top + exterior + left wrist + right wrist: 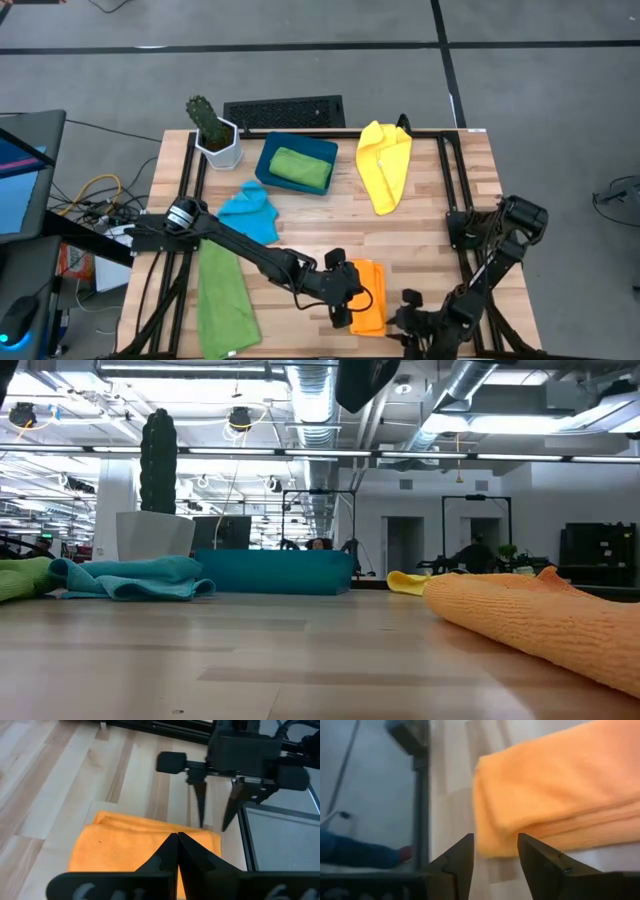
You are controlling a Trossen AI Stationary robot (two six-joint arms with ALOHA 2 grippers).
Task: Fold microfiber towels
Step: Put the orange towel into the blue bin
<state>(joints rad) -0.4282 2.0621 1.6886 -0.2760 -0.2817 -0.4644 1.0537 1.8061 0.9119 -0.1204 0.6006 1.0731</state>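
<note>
Pale wooden planks make up the tabletop (pixel 330 215), framed by dark rails, with grey floor around it. At its near edge, the right gripper (pixel 495 857) holds its fingers apart and empty, the corner of the folded orange towel (pixel 555 795) lying just ahead of the gap, apparently about to be grasped. Opposite it, the left gripper (pixel 178 851) has its fingers pressed together over the same towel, gripping nothing, hovering idle well above it. In the high view the orange towel (pixel 367 295) sits as a neat rectangle between the two grippers near the front edge. Farther out, one green towel (pixel 222 295) lies spread flat at the front left, likely next to be folded, a sky-blue towel (pixel 250 210) is bunched near the centre, and a yellow towel (pixel 385 162) trails loosely towards the back right. Another green towel (pixel 300 167) lies folded in the dark teal tray (pixel 268 160), beside a potted cactus (pixel 212 128) at the back.
</note>
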